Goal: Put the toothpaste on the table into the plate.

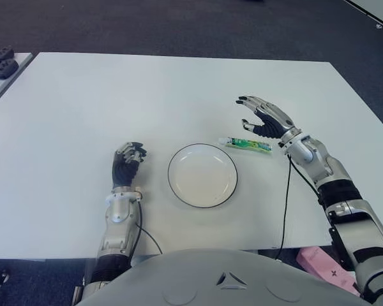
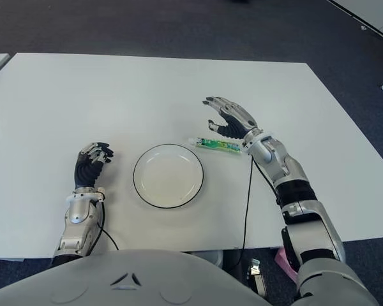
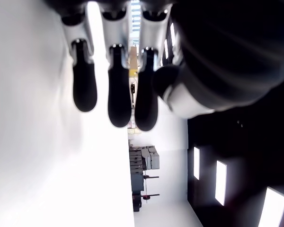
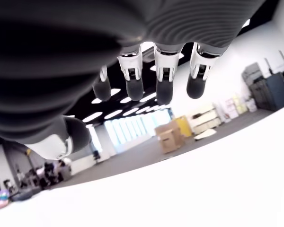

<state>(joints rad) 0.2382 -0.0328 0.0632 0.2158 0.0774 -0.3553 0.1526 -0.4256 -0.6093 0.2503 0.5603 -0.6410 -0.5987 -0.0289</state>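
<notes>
At the bottom of the left eye view, the robot's grey torso fills the lower edge. Just above it, lower left of centre, the left hand point(image 1: 126, 160) shows beside the plate point(image 1: 202, 174), on the plate's left; its fingers are curled in and hold nothing, and it takes no part in the work.

The plate sits in the middle of the frame on the white table point(image 1: 83, 108), white with a dark rim, nothing in it. Just past its upper right rim, right of centre, lies the toothpaste point(image 1: 245, 144), a small green and white tube flat on the table, long axis running across the frame, close to the rim but apart from it.

Directly over and behind the tube is the right hand point(image 1: 263, 118), fingers spread and relaxed, thumb apart, gripping nothing. Its wrist view shows only open fingers against the room, no tube between them, so the pick-up has not yet happened.

The risks, as I judge them: the tube lies low and flat, so fingertips coming down may press it against the table and skid it, either away or into the plate's rim, nudging the plate. A shallow pinch on the slick, narrow body could let it twist or slip out on the lift. The black cable hanging from the right forearm could drag across the table near the plate
</notes>
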